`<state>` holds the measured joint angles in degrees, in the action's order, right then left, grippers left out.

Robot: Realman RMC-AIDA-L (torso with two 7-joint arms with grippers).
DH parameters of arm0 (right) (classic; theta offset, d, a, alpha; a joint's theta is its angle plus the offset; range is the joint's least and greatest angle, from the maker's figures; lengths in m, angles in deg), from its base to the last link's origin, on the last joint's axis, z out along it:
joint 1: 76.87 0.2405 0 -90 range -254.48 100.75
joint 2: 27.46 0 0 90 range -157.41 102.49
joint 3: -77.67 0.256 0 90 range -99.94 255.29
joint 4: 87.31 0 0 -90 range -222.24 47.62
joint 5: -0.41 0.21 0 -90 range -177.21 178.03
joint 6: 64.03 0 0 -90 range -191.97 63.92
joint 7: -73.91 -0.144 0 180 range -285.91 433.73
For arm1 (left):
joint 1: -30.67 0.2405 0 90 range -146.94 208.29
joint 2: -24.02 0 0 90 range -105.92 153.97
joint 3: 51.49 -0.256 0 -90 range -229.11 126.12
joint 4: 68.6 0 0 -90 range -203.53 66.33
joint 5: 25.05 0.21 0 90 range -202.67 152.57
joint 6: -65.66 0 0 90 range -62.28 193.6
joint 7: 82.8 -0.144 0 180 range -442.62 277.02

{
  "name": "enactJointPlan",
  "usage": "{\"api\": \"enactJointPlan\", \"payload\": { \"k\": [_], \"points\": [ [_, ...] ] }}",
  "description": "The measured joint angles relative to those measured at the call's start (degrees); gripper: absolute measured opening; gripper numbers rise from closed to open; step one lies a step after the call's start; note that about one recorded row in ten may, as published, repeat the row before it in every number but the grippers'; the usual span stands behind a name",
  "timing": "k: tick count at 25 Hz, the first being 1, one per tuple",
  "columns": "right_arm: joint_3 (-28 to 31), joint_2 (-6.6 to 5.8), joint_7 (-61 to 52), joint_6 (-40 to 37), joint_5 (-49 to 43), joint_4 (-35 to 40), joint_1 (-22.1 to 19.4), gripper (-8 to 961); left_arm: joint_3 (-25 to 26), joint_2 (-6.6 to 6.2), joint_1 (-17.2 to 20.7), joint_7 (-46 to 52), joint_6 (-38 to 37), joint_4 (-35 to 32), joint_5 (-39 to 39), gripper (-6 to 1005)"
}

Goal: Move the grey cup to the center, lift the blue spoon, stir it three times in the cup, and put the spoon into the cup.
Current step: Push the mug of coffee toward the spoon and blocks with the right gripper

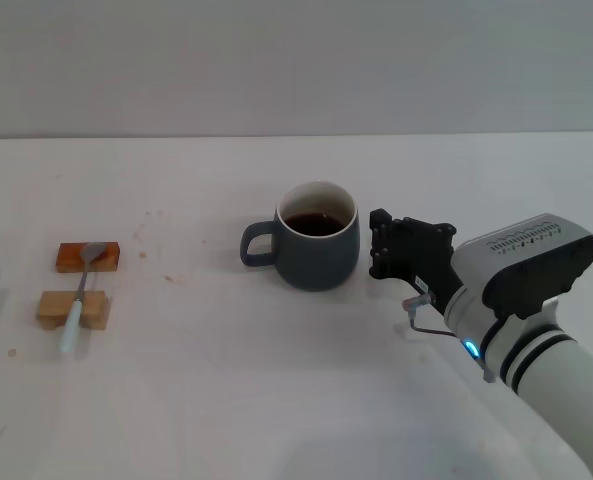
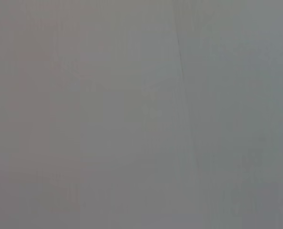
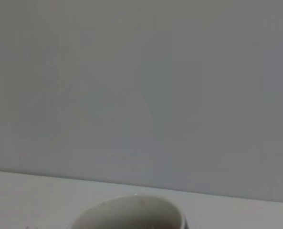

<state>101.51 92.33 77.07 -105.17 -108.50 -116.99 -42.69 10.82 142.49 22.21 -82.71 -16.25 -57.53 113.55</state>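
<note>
The right gripper [image 1: 379,246] sits low near the tabletop's [image 1: 276,400] right edge, just beside the grey cup [image 1: 314,249]; it is empty, but I cannot tell whether it stands open or closed. The blue spoon [image 1: 80,297] lies across two wooden blocks [image 1: 80,285] toward the left edge.

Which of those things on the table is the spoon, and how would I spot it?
Start at the grey cup in the middle of the white table, then look far to the robot's left. Two small wooden blocks sit there, and the blue spoon lies across both. It is the only slim thing, with a metal bowl and pale blue handle.
</note>
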Motion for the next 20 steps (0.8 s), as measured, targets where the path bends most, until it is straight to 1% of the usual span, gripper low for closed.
{"api": "enactJointPlan", "payload": {
  "k": [12, 20],
  "points": [
    [-0.5, 0.09, 0.0, 1.6, -0.3, -2.1, 0.9, -1, 0.0, -0.08, -0.2, 0.0, 0.3, 0.0, 0.0, 729],
    [-0.6, 0.10, 0.1, 1.2, -0.3, -1.7, 0.3, -1, 0.0, -0.08, 0.0, 0.0, 0.3, 0.0, 0.0, 724]
  ]
}}
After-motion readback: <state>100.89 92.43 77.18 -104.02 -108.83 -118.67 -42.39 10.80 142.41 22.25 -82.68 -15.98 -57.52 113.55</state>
